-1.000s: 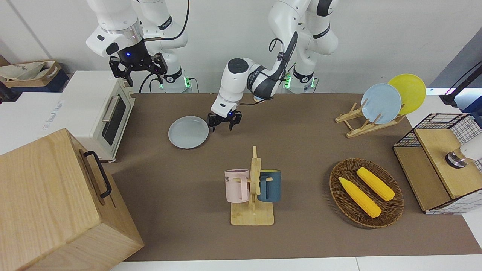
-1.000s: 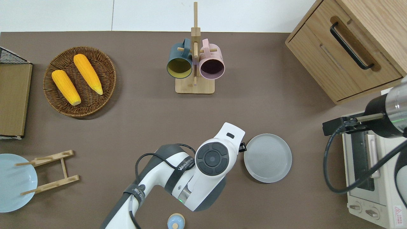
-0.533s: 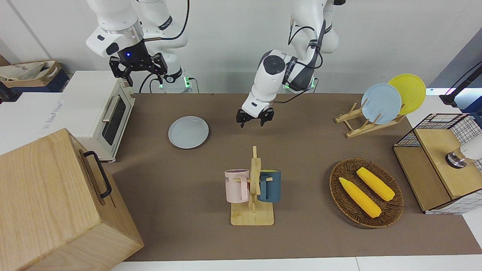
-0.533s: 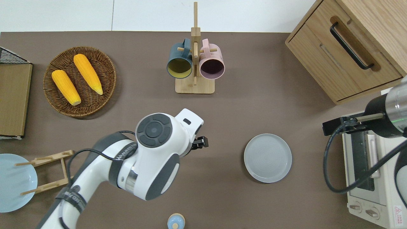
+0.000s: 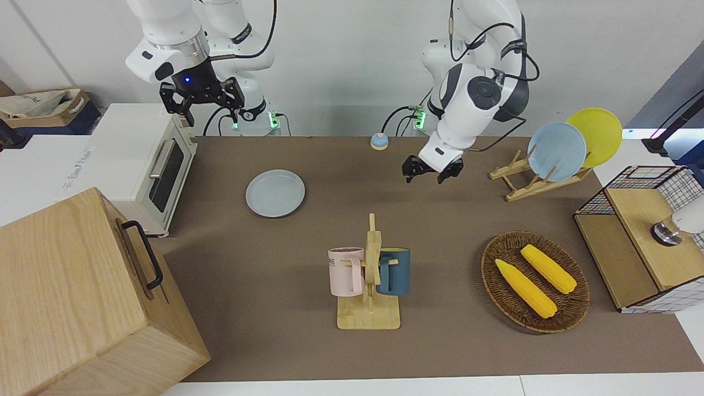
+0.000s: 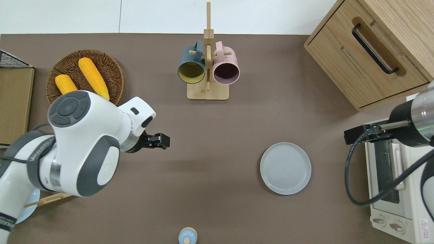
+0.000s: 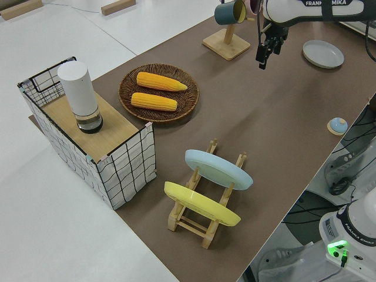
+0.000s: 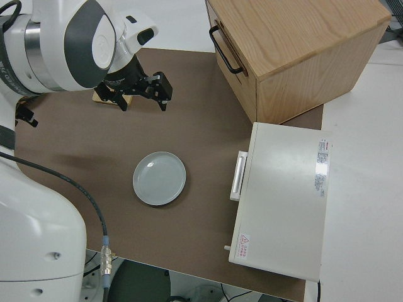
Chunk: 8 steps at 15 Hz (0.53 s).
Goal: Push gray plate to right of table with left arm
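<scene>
I see the gray plate (image 6: 285, 168) flat on the desk (image 6: 217, 210), toward the right arm's end near the robots' edge. Left gripper (image 6: 162, 141) up over bare desk w/ fingers spread, holding nothing, well apart from plate. Right arm parked.

Front cam faces robots, overhead looks down; both share table (image 5: 451, 352).

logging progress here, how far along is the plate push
Done: the gray plate lies flat toward the right arm's end of the table, close to the white toaster oven.
In hand: nothing. The left gripper hangs empty over bare table toward the left arm's end, well apart from the plate, fingers open.
Left: apparently moving the left arm on to the dish rack. The right arm is parked.
</scene>
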Tool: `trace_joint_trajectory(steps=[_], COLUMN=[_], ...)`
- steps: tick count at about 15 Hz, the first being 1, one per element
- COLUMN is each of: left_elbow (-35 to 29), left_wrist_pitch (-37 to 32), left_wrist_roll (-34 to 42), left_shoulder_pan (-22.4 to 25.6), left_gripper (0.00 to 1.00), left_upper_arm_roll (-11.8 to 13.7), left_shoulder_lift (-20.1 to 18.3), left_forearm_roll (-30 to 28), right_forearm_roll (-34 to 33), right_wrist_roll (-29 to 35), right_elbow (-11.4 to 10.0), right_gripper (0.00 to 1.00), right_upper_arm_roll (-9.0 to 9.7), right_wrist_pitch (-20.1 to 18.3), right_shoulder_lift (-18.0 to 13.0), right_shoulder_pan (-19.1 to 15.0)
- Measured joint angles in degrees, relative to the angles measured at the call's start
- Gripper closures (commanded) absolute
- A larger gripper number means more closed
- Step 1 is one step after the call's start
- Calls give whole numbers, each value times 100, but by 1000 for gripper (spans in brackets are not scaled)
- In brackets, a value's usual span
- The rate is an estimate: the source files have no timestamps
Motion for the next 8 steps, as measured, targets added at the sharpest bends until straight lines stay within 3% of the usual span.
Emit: trace_joint_trajectory(steps=[8], left_elbow=[1137], left_wrist_pitch=[-1030], left_wrist_roll=[983], left_shoulder_pan=[1082], left_gripper=[9], left_upper_arm_roll=[15], left_shoulder_lift=[-45], left_forearm_roll=[347], right_forearm_roll=[0], right_wrist_roll=[0], right_elbow=[0], right_gripper=[17], right_upper_arm_roll=[0], right_wrist_pitch=[0], right_shoulder_lift=[0], right_shoulder_pan=[0])
